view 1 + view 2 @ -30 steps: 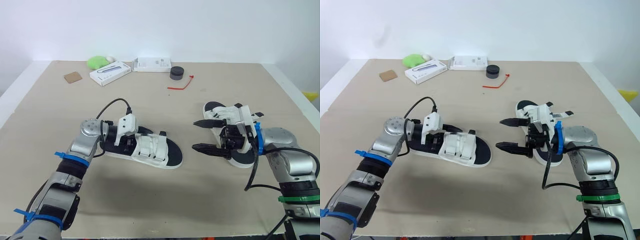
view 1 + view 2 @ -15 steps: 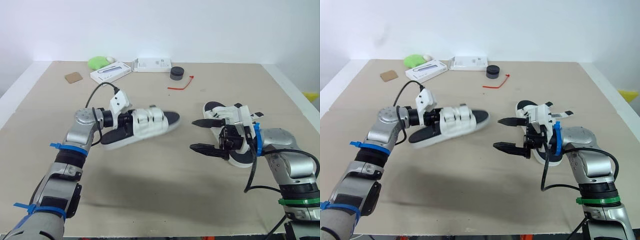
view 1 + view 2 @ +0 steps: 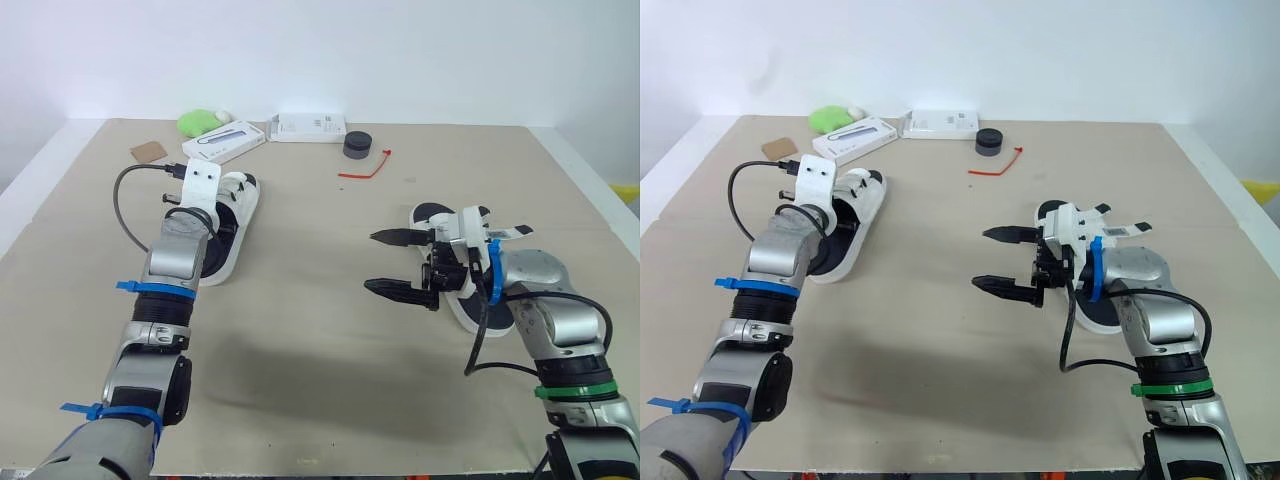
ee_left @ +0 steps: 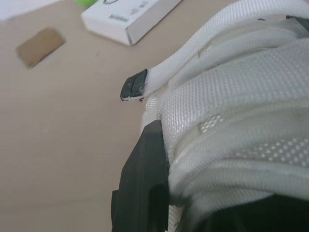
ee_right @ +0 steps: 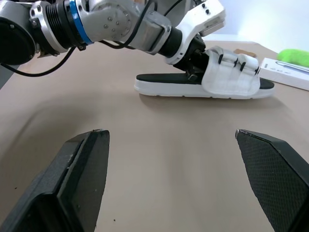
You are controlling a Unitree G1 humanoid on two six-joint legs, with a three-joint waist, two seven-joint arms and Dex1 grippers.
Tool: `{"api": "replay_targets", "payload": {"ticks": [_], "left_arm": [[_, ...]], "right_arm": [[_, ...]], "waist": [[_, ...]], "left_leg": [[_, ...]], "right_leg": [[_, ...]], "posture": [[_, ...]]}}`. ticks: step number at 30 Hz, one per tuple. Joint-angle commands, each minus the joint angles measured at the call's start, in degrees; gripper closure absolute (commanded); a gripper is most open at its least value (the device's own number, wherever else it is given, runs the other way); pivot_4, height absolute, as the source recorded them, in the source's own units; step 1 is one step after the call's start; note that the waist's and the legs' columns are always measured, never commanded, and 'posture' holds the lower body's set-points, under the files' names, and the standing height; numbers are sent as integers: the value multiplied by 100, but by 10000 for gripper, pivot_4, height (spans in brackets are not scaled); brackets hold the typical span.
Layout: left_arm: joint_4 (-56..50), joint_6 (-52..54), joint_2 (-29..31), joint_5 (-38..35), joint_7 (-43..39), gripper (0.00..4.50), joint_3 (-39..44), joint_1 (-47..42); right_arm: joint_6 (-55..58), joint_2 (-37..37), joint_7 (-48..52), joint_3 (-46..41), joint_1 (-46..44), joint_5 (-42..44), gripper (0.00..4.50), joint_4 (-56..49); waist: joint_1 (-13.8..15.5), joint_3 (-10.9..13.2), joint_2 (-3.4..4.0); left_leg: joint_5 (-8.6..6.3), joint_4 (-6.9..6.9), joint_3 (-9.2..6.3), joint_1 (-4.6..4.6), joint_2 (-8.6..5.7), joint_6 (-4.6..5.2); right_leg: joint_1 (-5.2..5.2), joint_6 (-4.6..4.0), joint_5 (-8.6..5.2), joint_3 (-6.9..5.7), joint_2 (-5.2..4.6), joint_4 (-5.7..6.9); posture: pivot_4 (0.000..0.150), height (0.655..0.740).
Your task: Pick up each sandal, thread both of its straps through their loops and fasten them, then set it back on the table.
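table (image 3: 330, 340): tan top, carrying everything listed.

left sandal (image 3: 230, 235): in the left gripper (image 5: 197, 60), well apart from the right gripper (image 3: 370, 260) and straight ahead of its fingers. the right wrist view shows the sole lying flat on the table. both white straps sit across the foot and look fastened.

right sandal (image 3: 472, 314): on the table behind the right gripper's fingers, close under its wrist. not held.

left gripper: closed on the left sandal's strapped part, one black finger pressed to the mesh.

right gripper: jaws spread wide, holding nothing, hovering well above bare table.

loose strap (image 3: 505, 232): sticks out sideways from the right sandal, unthreaded.

step, as judged: setting the left sandal down, then starting on the right one.

handling notes, as judged:
- let the sole take its full weight before the left fingers open.
- draw the fingers out along the straps, not across them, so the fastening is not peeled or the sandal dragged.
- the right gripper points away from its sandal, so it needs to pull back and turn in toward it.
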Motion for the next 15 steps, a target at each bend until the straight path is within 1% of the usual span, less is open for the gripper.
{"api": "replay_targets", "payload": {"ticks": [1,5,6,7,9,10,12,13,14,15], "left_arm": [[-131,43,-62,-77,166,44678,150,-66],[-110,-29,-30,-110,48,44678,51,-17],[-173,-28,-16,-138,-18,35243,40,32],[-272,-39,38,-137,-137,32748,-30,81],[-429,-47,105,-148,-289,22366,-86,138],[-520,5,151,-153,-378,19395,-123,167],[-704,130,205,-217,-517,11222,-124,237],[-817,160,239,-245,-618,5821,-159,282],[-1049,195,301,-291,-765,2525,-191,373],[-1215,220,345,-319,-869,930,-216,438]], "right_arm": [[-105,9,12,-45,-144,-17,0,-56],[-103,18,10,-24,-191,-56,0,-18],[-102,15,-5,-23,-201,-77,0,-3],[-107,12,-29,-24,-211,-109,0,18],[-144,-10,-58,-6,-222,-205,0,59],[-200,-35,-33,21,-221,-268,0,75],[-115,4,-95,-6,-228,-242,0,73],[-83,26,-115,-24,-227,-223,0,74],[-48,54,-159,-47,-220,-205,0,72],[-36,68,-181,-58,-213,-201,0,72]], "waist": [[-1,0,0],[-4,0,0],[-5,0,0],[-6,0,0],[-14,0,0],[-15,0,0],[-14,0,0],[-14,0,0],[-17,0,0],[-24,0,0]], "left_leg": [[3,0,0,1,-1,-5],[13,-1,-3,3,-2,-23],[16,-1,-4,3,-3,-27],[18,-1,-4,3,-4,-30],[21,-1,-3,4,-6,-31],[22,-1,-2,4,-6,-33],[26,-1,-3,3,-6,-36],[26,-1,-4,3,-6,-37],[27,-1,-4,3,-6,-37],[27,0,-3,4,-6,-37]], "right_leg": [[0,1,1,0,-1,1],[0,-1,8,0,1,5],[0,-1,11,-1,5,6],[1,-1,14,-1,7,6],[2,-1,18,2,15,6],[1,0,19,3,15,6],[1,0,21,3,15,6],[1,-2,22,2,15,7],[1,-2,22,2,15,7],[1,-2,22,3,15,7]], "posture": [[1500,7400],[1500,7400],[1500,7400],[1500,7400],[1500,7400],[1500,7400],[1500,7400],[1500,7400],[1500,7400],[1500,7400]]}}
